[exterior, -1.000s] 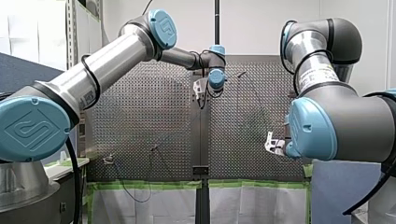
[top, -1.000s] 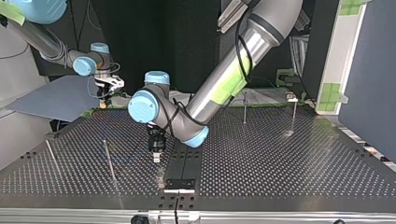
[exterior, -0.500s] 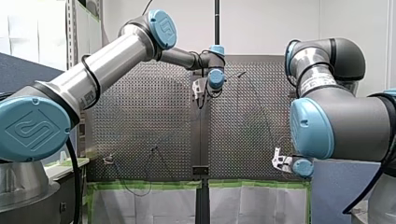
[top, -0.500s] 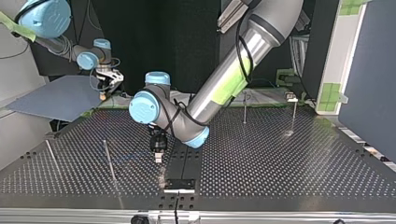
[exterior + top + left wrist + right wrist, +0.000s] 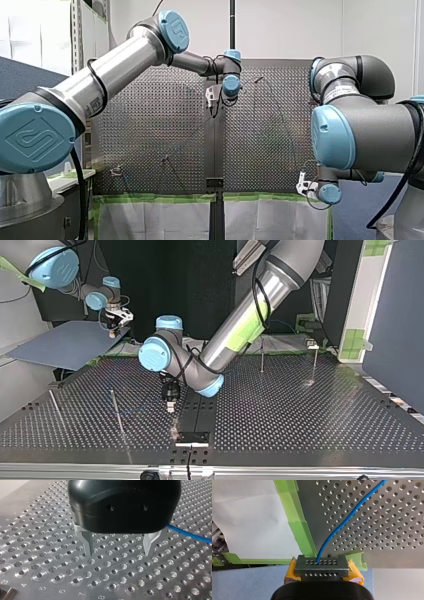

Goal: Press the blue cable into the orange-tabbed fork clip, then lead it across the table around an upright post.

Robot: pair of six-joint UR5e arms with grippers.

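Blue cable (image 5: 345, 521) runs out from a grey block with holes between the wide-set yellow pads (image 5: 354, 573) of the robot's right gripper (image 5: 322, 563). From there the cable climbs in a gentle curve across the perforated table (image 5: 387, 530). That gripper hangs just off the table's edge, where green tape (image 5: 299, 527) and white paper (image 5: 249, 517) border the metal. In the top view it sits past the far edge at the view's left, above a grey-blue panel (image 5: 60, 345).

The left gripper (image 5: 118, 553) hovers low over the table near its middle seam, its two metal fingers (image 5: 88, 545) spread wide with only bare holes between them. The cable passes beside one finger, outside the gap, not touching it as far as I can tell. A thin upright post (image 5: 116, 412) stands near this gripper, at the top view's left. A faint blue line on the table lies between the two.
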